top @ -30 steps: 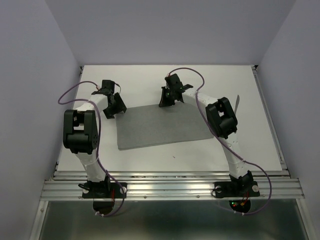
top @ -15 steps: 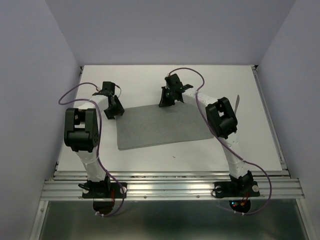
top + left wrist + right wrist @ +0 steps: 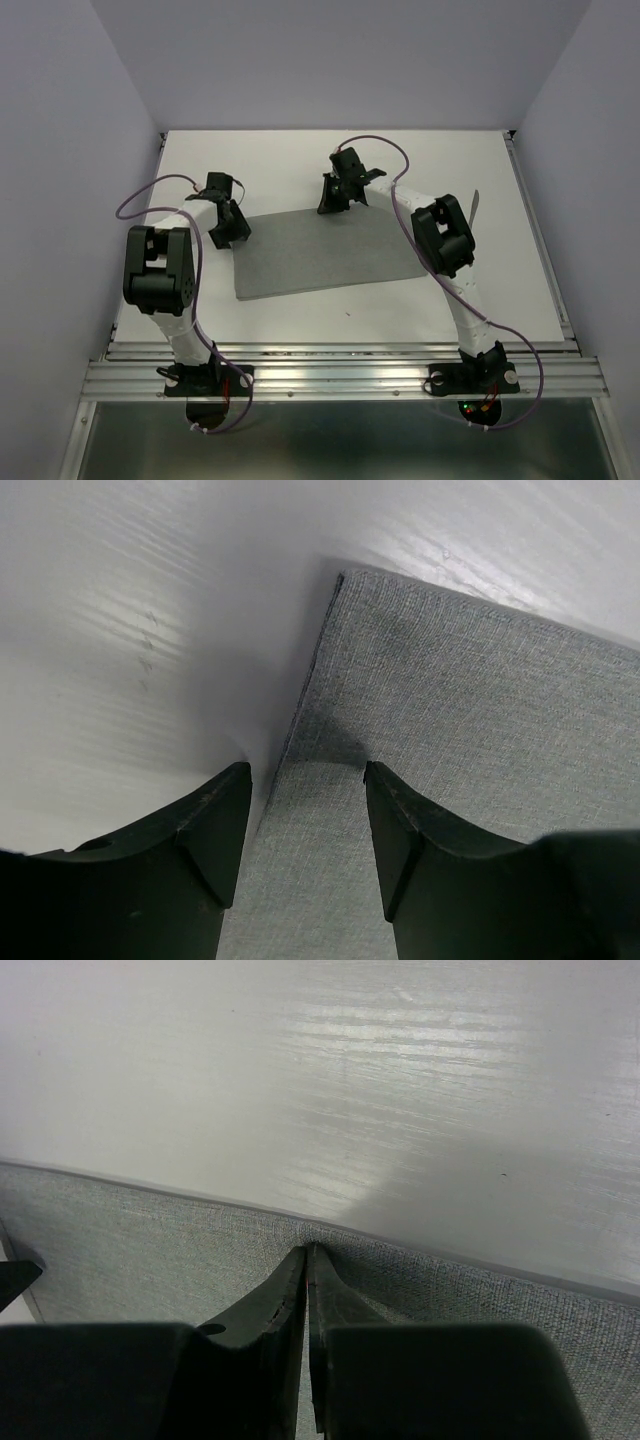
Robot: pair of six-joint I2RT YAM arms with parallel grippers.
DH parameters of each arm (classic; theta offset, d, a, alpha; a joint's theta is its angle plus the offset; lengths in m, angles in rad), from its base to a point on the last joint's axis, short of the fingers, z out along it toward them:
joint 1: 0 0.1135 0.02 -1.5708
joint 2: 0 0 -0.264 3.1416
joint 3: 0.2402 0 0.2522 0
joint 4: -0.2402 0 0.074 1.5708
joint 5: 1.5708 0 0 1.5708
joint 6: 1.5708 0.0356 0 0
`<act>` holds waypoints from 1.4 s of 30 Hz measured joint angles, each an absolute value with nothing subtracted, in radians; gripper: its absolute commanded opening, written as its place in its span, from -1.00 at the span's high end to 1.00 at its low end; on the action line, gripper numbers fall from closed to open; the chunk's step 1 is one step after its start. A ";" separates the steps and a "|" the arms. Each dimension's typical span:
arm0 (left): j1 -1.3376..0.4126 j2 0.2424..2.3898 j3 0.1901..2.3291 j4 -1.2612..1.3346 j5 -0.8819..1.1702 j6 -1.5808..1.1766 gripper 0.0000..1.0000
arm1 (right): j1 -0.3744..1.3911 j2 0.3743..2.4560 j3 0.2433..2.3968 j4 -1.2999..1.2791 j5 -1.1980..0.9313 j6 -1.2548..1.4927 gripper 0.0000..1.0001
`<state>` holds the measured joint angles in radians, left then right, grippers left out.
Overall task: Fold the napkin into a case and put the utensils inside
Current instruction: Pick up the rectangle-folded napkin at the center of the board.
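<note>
The napkin (image 3: 325, 252) lies flat and folded in half on the white table, a grey rectangle. My left gripper (image 3: 233, 229) is open at its far-left corner. In the left wrist view the gripper (image 3: 305, 775) straddles the napkin's (image 3: 470, 710) left edge, one finger over the table and one over the cloth. My right gripper (image 3: 334, 204) is shut at the middle of the far edge. In the right wrist view its tips (image 3: 308, 1250) pinch the napkin's (image 3: 150, 1250) edge. One slim silver utensil (image 3: 474, 208) lies by the right arm's elbow. I cannot tell whether it is the fork or the knife.
The white table (image 3: 300, 160) ends at a metal rail (image 3: 340, 375) along the near edge. Grey walls close in the left, right and back. The right arm's elbow (image 3: 444, 236) hangs over the napkin's right end.
My left gripper has moved a little nearer and rightward onto the napkin's far-left corner, its jaws slightly narrower than before. The right gripper and the napkin have stayed put.
</note>
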<state>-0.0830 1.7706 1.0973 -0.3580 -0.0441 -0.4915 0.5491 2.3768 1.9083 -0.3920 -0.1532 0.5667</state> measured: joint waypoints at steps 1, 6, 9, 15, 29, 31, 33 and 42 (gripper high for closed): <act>-0.083 1.766 1.092 -0.359 -0.046 -0.494 -0.19 | 0.549 2.377 1.908 -0.392 -0.153 0.567 0.80; -0.083 1.732 1.040 -0.334 -0.047 -0.509 -0.11 | 0.549 2.377 1.907 -0.390 -0.154 0.569 0.80; -0.083 1.713 1.011 -0.309 -0.041 -0.516 0.00 | 0.549 2.376 1.903 -0.385 -0.154 0.571 0.80; -0.089 1.705 0.989 -0.266 0.027 -0.527 0.32 | 0.549 2.376 1.903 -0.383 -0.154 0.574 0.80; -0.104 1.702 0.989 -0.284 0.023 -0.555 1.00 | 0.549 2.368 1.889 -0.374 -0.153 0.576 0.78; -0.105 1.685 0.989 -0.323 -0.007 -0.560 1.00 | 0.549 2.357 1.878 -0.380 -0.150 0.574 0.73; -0.105 1.668 0.989 -0.349 -0.026 -0.562 1.00 | 0.549 2.344 1.870 -0.387 -0.147 0.571 0.71; -0.105 1.599 0.995 -0.387 -0.030 -0.555 1.00 | 0.537 2.129 1.728 -0.389 -0.091 0.520 0.65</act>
<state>-0.1051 1.5986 0.9955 -0.3874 -0.0299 -0.5552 0.5373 2.1288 1.7279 -0.3889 -0.0914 0.5198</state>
